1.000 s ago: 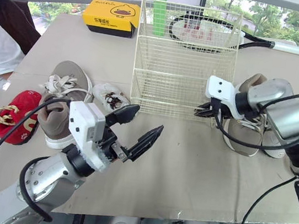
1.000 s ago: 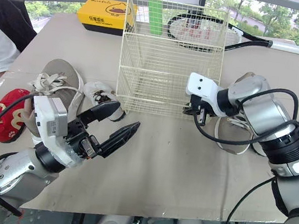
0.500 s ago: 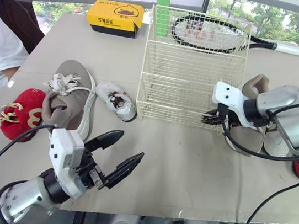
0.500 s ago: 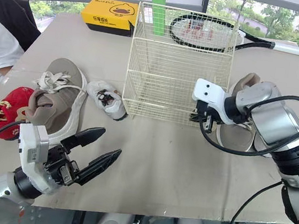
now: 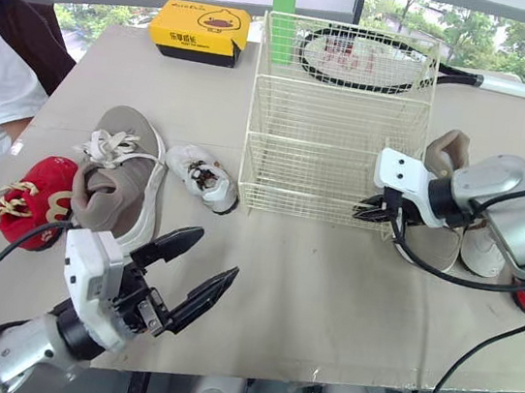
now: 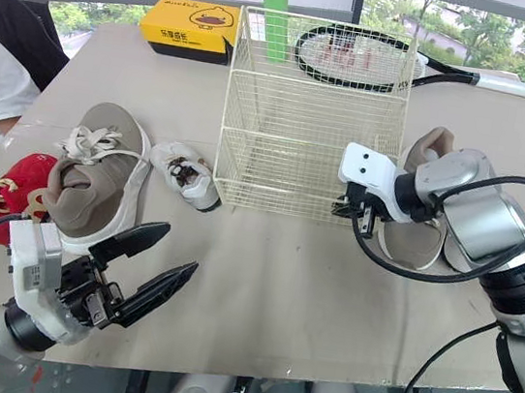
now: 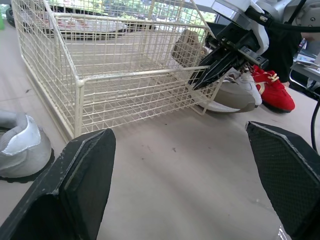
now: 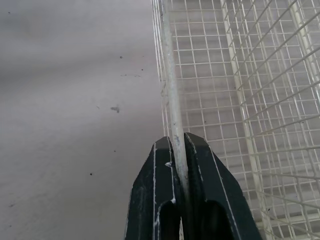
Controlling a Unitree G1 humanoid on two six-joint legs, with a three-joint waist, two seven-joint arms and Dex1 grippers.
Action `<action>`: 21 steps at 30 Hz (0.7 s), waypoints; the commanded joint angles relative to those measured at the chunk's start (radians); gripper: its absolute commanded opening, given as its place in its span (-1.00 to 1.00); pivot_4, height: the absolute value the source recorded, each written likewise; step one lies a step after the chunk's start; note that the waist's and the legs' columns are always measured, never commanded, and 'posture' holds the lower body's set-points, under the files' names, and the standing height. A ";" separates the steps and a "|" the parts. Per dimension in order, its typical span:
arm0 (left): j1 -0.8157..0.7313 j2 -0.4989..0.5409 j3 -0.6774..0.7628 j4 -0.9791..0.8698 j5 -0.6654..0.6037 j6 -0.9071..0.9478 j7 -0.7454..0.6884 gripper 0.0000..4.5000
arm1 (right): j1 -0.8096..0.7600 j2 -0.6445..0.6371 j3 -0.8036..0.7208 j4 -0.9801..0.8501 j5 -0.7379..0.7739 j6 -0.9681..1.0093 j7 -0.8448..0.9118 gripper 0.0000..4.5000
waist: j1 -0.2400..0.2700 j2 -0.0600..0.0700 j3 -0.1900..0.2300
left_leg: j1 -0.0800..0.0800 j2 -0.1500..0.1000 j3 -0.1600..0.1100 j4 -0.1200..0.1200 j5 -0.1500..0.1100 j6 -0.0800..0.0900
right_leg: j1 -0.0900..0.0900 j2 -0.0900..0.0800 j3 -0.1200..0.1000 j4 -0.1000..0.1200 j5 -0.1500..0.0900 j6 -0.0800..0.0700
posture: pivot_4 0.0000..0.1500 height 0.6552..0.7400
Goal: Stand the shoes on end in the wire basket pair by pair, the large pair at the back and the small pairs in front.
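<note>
Across grey desk (image 5: 328, 284), still clenching wire basket (image 5: 337, 119) mid-desk by its front corner wire with right tool (image 5: 361, 208). Left tool (image 5: 217, 254) released, pulled back to near edge, away from large grey shoe (image 5: 117, 191). Steadying, not loading; nothing inside yet.

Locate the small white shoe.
Left eye view: the small white shoe lies on the table, left side, between the large grey shoe and the wire basket.

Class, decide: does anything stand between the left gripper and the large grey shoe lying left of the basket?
Nothing visible does: the left gripper, jaws open, has only bare table between it and the large grey shoe.
</note>
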 commanded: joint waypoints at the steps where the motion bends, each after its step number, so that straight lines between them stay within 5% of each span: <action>1: 0.004 -0.011 0.025 -0.015 0.000 -0.013 -0.005 1.00 | 0.021 -0.017 -0.020 -0.032 0.010 -0.031 0.028 -0.98 | 0.001 0.000 0.000 | 0.000 0.000 0.000 0.000 0.000 0.000 | 0.000 0.000 0.000 0.000 0.000 0.000 | 1.00 1.00; 6: -0.047 -0.027 -0.005 0.014 0.022 0.011 0.045 1.00 | 0.021 0.036 -0.061 0.005 0.007 -0.118 -0.017 -0.86 | -0.001 0.000 0.000 | 0.000 0.000 0.000 0.000 0.000 0.000 | 0.000 0.000 0.000 0.000 0.000 0.000 | 1.00 1.00; 11: -0.081 -0.066 -0.025 0.056 0.051 0.020 0.080 1.00 | 0.026 0.082 -0.156 0.002 0.079 -0.159 -0.018 0.01 | -0.002 0.000 0.000 | 0.001 0.001 0.000 0.001 0.000 0.000 | 0.000 0.001 0.001 0.003 0.000 0.000 | 1.00 1.00; 15: -0.042 -0.149 0.026 0.100 0.037 -0.013 0.103 1.00 | 0.069 0.114 -0.263 -0.068 0.171 -0.161 -0.052 0.90 | -0.003 0.000 0.000 | 0.001 0.001 0.001 0.001 0.000 0.000 | 0.000 0.001 0.002 0.003 0.001 0.001 | 1.00 1.00; 21: 0.017 -0.301 0.199 0.184 0.049 -0.090 0.216 1.00 | 0.193 0.149 -0.445 -0.266 0.432 -0.092 -0.081 0.98 | -0.001 0.000 0.000 | 0.001 0.002 0.000 0.001 0.000 0.000 | 0.000 0.001 0.001 0.003 0.001 0.001 | 1.00 1.00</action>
